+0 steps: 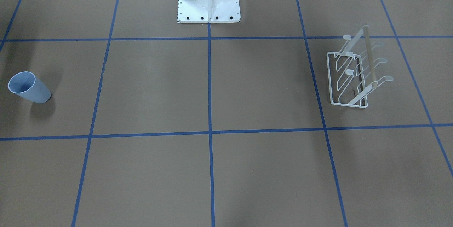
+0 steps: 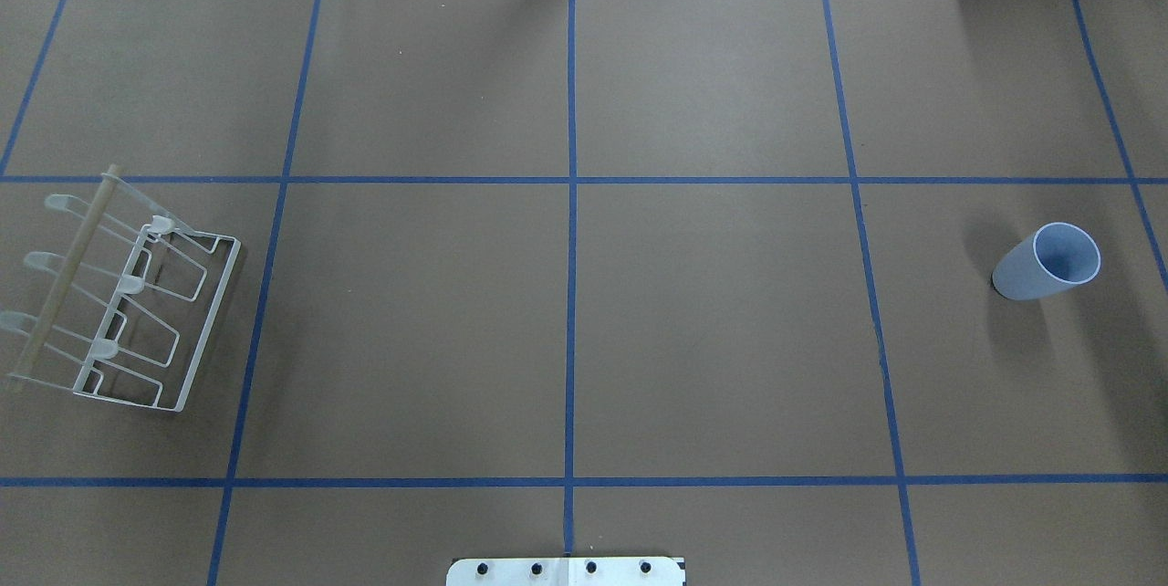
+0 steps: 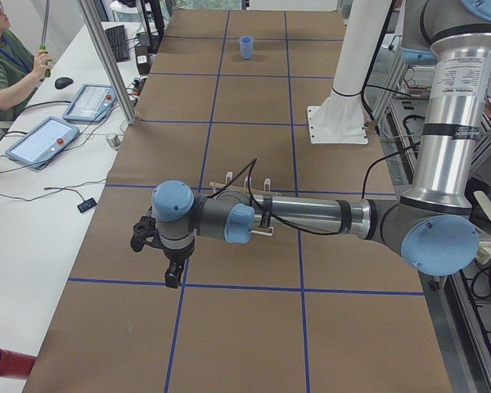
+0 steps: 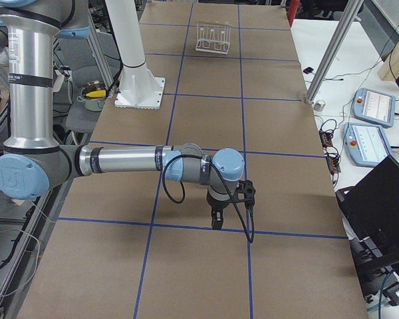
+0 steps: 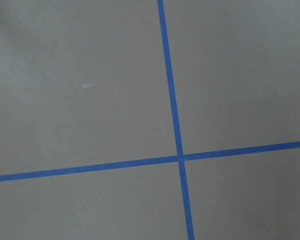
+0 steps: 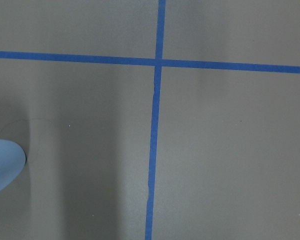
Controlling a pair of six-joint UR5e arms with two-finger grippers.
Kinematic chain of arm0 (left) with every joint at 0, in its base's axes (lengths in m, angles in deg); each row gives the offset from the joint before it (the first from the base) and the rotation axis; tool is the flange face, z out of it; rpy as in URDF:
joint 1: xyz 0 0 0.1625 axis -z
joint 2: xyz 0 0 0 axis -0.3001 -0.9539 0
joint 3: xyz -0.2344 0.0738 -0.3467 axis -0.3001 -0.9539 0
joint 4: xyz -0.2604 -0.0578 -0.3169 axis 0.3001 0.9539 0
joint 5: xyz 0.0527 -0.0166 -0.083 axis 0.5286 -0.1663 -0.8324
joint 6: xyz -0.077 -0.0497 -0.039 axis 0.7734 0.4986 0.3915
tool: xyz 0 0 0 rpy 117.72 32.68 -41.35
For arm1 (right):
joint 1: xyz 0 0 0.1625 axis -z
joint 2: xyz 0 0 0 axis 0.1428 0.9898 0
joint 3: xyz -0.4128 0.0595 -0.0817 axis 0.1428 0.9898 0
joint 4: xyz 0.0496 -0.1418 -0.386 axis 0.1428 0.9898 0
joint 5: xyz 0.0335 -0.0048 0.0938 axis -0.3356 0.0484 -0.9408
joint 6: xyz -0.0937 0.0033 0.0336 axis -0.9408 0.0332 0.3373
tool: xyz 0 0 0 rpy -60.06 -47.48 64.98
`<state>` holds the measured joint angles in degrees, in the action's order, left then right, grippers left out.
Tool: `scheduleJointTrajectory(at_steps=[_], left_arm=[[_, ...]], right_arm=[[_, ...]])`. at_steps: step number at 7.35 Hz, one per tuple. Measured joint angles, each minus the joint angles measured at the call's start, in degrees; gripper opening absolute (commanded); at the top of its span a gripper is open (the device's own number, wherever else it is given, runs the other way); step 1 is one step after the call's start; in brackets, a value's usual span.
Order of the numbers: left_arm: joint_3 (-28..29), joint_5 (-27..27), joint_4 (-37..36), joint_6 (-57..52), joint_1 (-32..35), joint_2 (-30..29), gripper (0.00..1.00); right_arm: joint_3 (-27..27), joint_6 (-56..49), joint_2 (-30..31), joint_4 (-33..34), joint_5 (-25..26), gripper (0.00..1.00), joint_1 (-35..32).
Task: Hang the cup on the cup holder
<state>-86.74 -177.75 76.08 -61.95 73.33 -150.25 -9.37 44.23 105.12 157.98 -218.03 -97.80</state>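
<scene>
Overhead exterior, cup (image 2: 1046, 263) upright, mouth upward

The cup (image 2: 1045, 262) stands mouth up at the right middle of the overhead view, with bare counter (image 2: 712, 330) on every side of it. The rack (image 2: 137, 312) sits at the left middle, well apart. Its prongs angle up on both sides of its bar (image 2: 64, 280), open from above. A wide stretch of bare counter lies between them. The base plate (image 2: 566, 570) sits at bottom centre.
</scene>
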Motion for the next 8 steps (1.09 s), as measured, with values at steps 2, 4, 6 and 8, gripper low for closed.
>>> scheduleJointTrajectory(at_steps=[2, 4, 6, 8], left_arm=[[0.0, 0.0, 0.0, 0.0, 0.0, 0.5, 0.99], [-0.1, 0.0, 0.1, 0.1, 0.0, 0.8, 0.99], [-0.2, 0.0, 0.0, 0.4, 0.1, 0.9, 0.99], [0.0, -0.2, 0.0, 0.4, 0.0, 1.0, 0.99]], right_arm=[[0.0, 0.0, 0.0, -0.2, 0.0, 1.0, 0.0], [-0.1, 0.0, -0.1, -0.2, 0.0, 1.0, -0.1], [-0.6, 0.1, -0.2, -0.3, 0.0, 1.0, -0.1], [-1.4, 0.2, -0.8, -0.6, 0.0, 1.0, 0.0]])
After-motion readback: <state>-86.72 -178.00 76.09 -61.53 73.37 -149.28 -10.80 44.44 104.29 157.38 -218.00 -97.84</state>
